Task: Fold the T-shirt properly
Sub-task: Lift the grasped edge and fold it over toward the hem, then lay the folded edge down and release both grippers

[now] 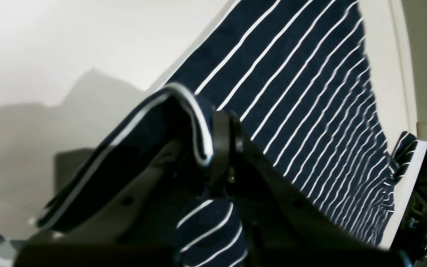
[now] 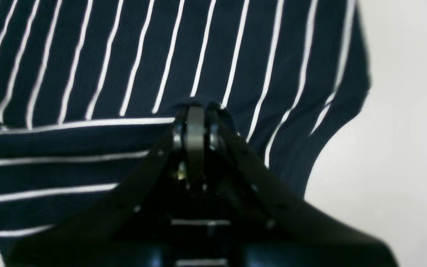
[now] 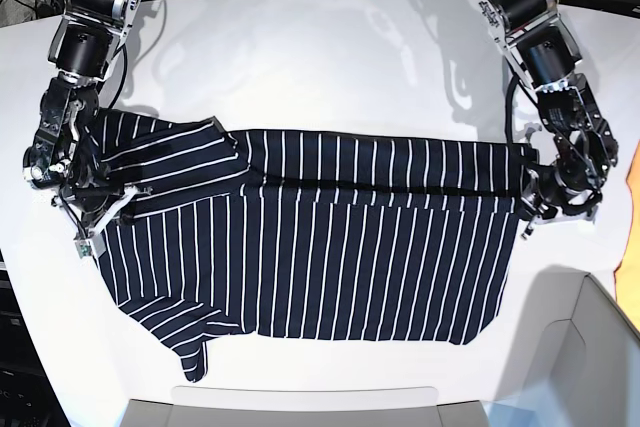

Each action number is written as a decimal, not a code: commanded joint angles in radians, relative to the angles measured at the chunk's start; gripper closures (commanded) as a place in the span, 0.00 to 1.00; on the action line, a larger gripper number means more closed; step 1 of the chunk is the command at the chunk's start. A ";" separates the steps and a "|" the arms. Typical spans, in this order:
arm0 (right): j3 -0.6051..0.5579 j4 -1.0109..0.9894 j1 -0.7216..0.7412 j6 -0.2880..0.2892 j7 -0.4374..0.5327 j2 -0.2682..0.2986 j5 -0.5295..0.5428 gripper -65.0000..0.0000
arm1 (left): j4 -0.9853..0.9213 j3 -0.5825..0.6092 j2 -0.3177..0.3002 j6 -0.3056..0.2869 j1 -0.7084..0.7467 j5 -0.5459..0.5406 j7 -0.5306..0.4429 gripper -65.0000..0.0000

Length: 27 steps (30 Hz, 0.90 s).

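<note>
Two grippers are clamped on the T-shirt (image 3: 310,247), which lies spread across the middle of the white table (image 3: 330,57) with its stripes running mostly from the far side to the near side. Taking the T-shirt as the landmark, the right gripper (image 3: 100,209) sits at its sleeve end, on the base view's left, and the left gripper (image 3: 530,202) sits at its hem end, on that view's right. A long fold runs between them: the far edge of the T-shirt is doubled over toward the near side, forming a narrow band whose seam crosses the cloth from one gripper to the other. In the right wrist view the right gripper (image 2: 195,122) has its dark fingers (image 2: 195,148) drawn narrowly together on a pinch of striped fabric, with a layer of crosswise stripes lying just beside it over the lengthwise ones. In the left wrist view the left gripper (image 1: 222,148) is likewise pinched tight on a hem edge, which curls up and over one finger (image 1: 221,137), while the rest of the T-shirt stretches away flat on the table behind it. At the near sleeve end a sleeve (image 3: 195,357) sticks out from the T-shirt toward the table's near edge. A teal-green patterned cloth (image 3: 631,217) shows at the frame edge beyond the hem end, well apart from the T-shirt.
</note>
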 commanded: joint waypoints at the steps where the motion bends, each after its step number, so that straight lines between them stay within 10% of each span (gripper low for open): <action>1: 0.005 0.020 0.030 0.000 0.030 0.030 0.017 1.00 | 0.016 -0.001 -0.017 -0.006 -0.031 -0.015 -0.010 1.00; 20: 0.011 -0.060 0.122 0.000 0.050 0.053 0.015 1.00 | -0.142 0.152 -0.054 -0.004 -0.101 -0.015 -0.118 0.97; 27: 0.011 -0.055 0.123 0.001 0.050 0.068 0.019 0.75 | -0.140 0.152 -0.066 -0.004 -0.101 -0.016 -0.112 0.79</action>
